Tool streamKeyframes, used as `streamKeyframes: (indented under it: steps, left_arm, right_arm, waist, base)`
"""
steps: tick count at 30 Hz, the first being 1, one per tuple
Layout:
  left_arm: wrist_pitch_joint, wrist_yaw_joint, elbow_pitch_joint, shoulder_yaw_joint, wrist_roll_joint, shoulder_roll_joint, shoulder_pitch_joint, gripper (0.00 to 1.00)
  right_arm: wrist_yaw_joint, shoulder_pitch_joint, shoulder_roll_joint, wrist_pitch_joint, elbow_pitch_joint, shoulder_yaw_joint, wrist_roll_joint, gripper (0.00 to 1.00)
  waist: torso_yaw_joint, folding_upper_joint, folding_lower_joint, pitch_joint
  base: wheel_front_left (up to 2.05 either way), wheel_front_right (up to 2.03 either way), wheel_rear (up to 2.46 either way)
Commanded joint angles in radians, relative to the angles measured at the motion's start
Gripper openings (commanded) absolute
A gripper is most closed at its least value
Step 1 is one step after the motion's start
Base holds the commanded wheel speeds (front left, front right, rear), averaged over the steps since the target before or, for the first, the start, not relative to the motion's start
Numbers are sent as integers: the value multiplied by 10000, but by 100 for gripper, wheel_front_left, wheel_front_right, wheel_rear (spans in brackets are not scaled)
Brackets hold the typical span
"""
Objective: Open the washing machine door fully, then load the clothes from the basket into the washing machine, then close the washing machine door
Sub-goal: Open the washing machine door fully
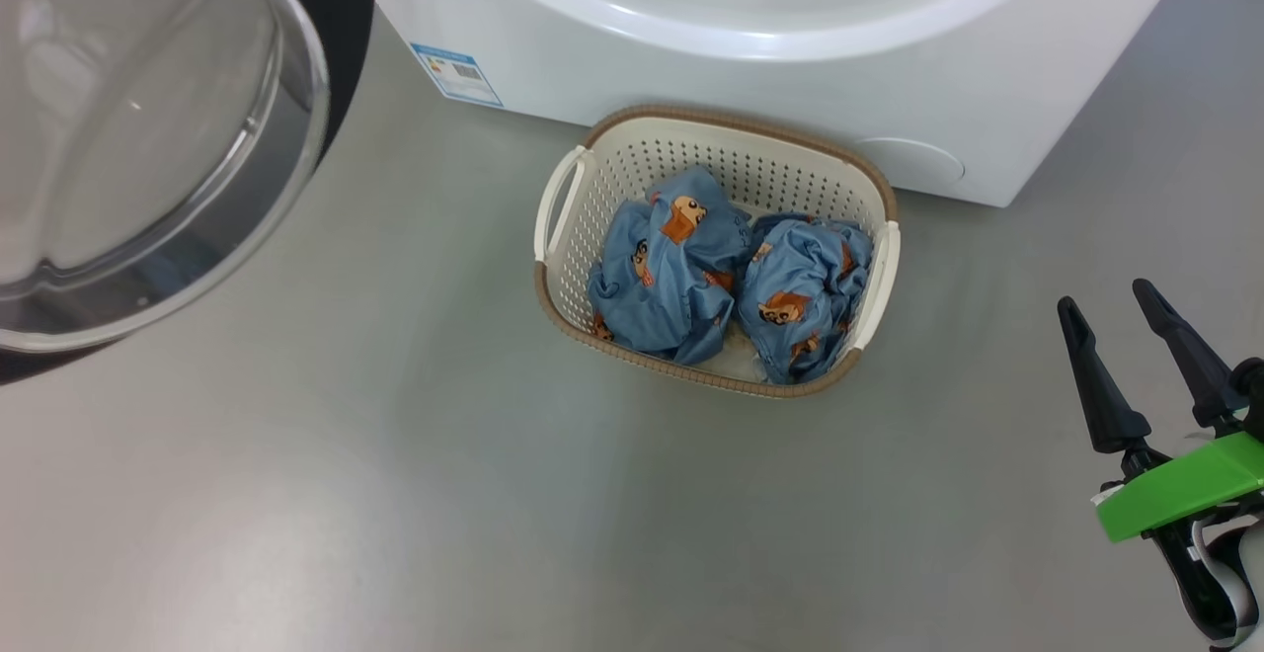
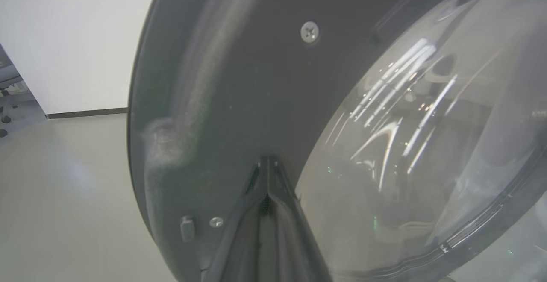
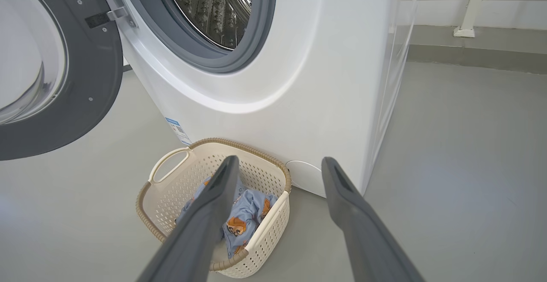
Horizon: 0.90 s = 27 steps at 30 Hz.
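Down against the washing machine, the basket holds the clothes, likely soft, light bundles, best pinched at a top fold; right gripper gapes empty, left gripper clenched at the door

The left tool, its two fingers pressed together, has its tips right up against the dark inner rim of the washing machine door. The door's clear glass bowl bulges just right of the tool. Pale floor lies well to the tool's left.
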Motion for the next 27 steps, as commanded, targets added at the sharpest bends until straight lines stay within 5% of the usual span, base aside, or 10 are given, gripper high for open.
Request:
streamKeyframes:
  steps: [1,15,27]
  left_arm:
    - [-51,-12,-77,343,126,938,-268,0]
    - [-51,-141,726,776,419,1266,-950,0]
    - [-51,-403,211,1134,528,720,-126,0]
  right_arm:
    - [16,-75,-192,-118,-269,232,-88,100]
    - [16,-365,-291,-118,-347,294,-150,100]
    - [16,-146,78,-118,-187,290,-112,100]
  waist:
    - [-90,0,0,211]
    - [-203,0,0,584]
    - [-203,0,0,-160]
  base:
    - [0,0,0]
    - [0,0,0]
    - [0,0,0]
